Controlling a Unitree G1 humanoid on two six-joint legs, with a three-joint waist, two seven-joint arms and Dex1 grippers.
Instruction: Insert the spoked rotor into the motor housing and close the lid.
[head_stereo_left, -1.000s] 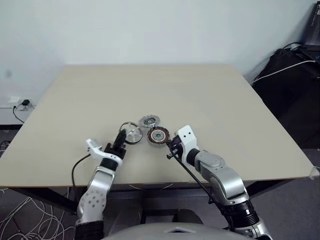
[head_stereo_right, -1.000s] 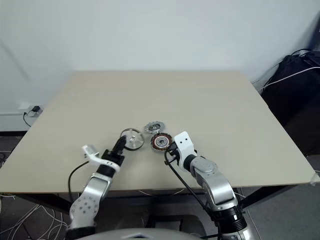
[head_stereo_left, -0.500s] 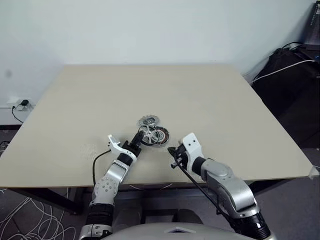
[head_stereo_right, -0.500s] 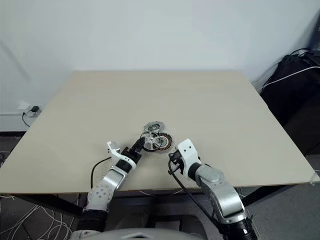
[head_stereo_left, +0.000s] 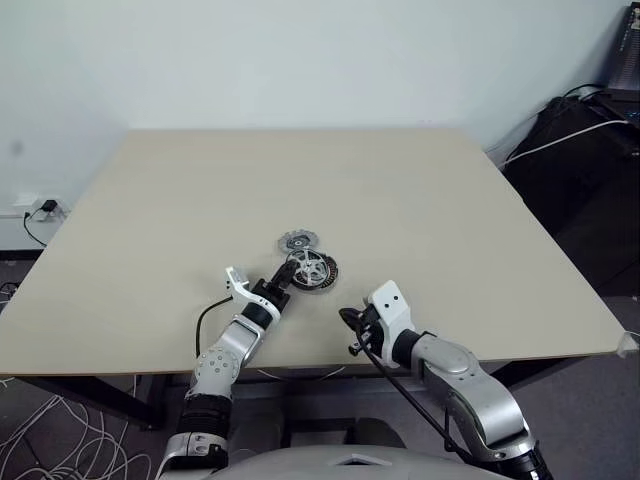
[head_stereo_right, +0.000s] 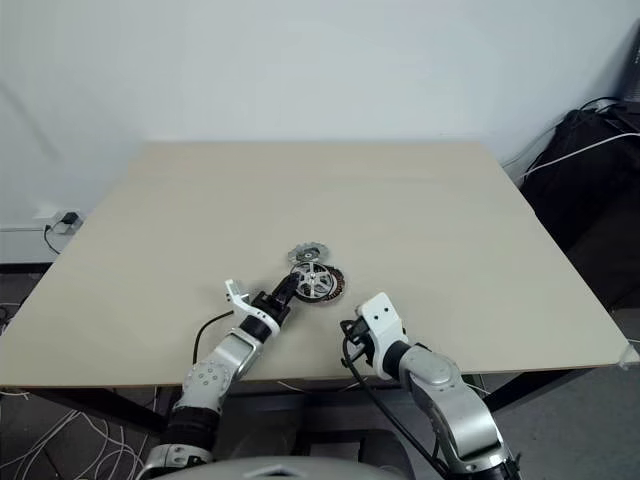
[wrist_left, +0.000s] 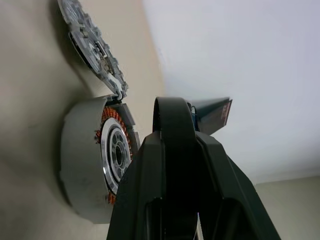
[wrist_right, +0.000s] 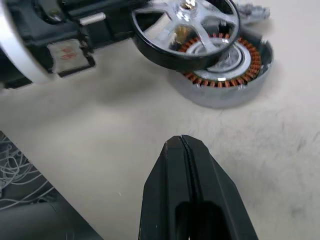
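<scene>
Left eye view: a pale worktop takes up the middle of the frame, and the task's 3 parts sit together just below its centre. The left gripper comes in from the lower left and is clamped on the dark rim of the spoked rotor, holding it over the motor housing. In the right wrist view the spoked rotor lies in the upper middle of the frame, tilted, its near edge raised above the housing, whose copper windings show beneath it in a silver-grey wall. Whether the far edge of the rotor touches the housing cannot be told.

The lid is open and tilted, with its near end up at the housing's rim, just above and left of the housing in the left eye view, close beside it; in the left wrist view its notched edge appears at the upper left of the frame, right next to the housing at the centre left.

The right gripper sits lower and to the right of the parts, near the front edge of the worktop and apart from them. In the right wrist view its 2 black fingers are pressed together with nothing between them, pointing toward the housing.

A dark bag with a white cable stands at the right edge of the frame.
</scene>
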